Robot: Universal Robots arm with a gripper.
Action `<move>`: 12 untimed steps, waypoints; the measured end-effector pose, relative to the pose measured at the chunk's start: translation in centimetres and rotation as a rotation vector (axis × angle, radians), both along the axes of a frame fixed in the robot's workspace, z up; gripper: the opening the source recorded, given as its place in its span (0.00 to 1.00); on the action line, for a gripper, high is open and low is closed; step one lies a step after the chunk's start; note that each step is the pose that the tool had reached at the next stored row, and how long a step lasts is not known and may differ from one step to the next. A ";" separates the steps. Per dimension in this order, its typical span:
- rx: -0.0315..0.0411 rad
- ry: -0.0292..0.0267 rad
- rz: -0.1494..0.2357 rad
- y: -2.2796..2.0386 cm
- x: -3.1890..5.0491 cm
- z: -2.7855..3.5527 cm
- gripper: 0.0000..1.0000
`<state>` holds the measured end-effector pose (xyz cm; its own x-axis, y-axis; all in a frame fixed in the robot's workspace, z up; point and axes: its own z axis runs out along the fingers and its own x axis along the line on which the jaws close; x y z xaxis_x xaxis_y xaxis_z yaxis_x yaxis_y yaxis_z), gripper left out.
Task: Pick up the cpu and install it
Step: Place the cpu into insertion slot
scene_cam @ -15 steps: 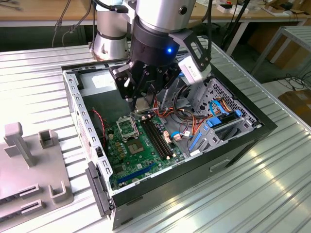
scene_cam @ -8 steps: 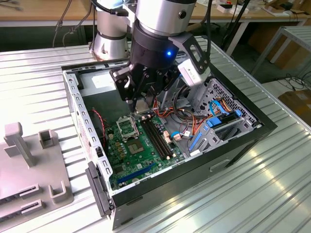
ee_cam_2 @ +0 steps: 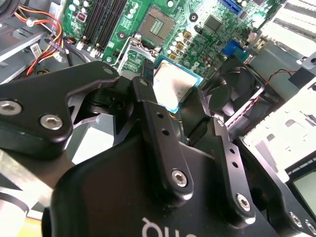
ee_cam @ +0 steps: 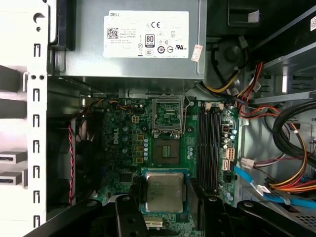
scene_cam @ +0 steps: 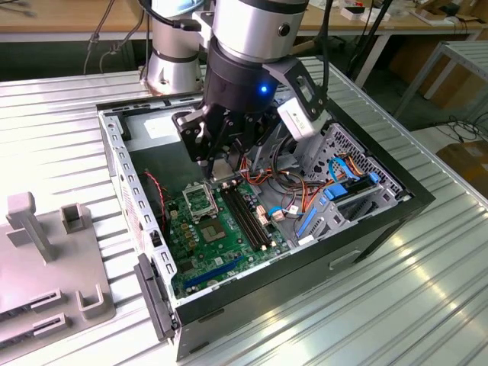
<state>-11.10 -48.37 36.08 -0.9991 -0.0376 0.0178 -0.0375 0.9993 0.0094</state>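
My gripper [ee_cam: 164, 200] is shut on the cpu [ee_cam: 164, 191], a flat square chip with a silver-grey top, pinched by two opposite edges between black fingers [ee_cam: 197, 193]. The second wrist view shows the cpu [ee_cam_2: 173, 85] held level above the green motherboard [ee_cam_2: 207, 44]. The square socket [ee_cam: 168, 150] lies on the board just beyond the cpu, and its metal frame [ee_cam: 169, 116] stands open behind it. In the exterior view my gripper [scene_cam: 224, 180] hangs inside the open computer case [scene_cam: 396, 202], over the middle of the motherboard [scene_cam: 229, 244].
A grey power-supply box [ee_cam: 143, 44] fills the case's back end. Memory slots [ee_cam: 210, 148] run beside the socket. Bundles of coloured cables [ee_cam: 276, 163] and a drive cage [scene_cam: 351, 191] crowd the exterior view's right. A black fan [ee_cam_2: 237, 94] sits by the board. Grey fixtures [scene_cam: 46, 252] stand outside the case.
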 end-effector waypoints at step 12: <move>0.0000 0.0000 0.000 0.00 0.00 -0.77 0.47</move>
<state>-11.10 -48.37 35.30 -0.9991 -0.0376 0.0178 -0.0374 0.9993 0.0094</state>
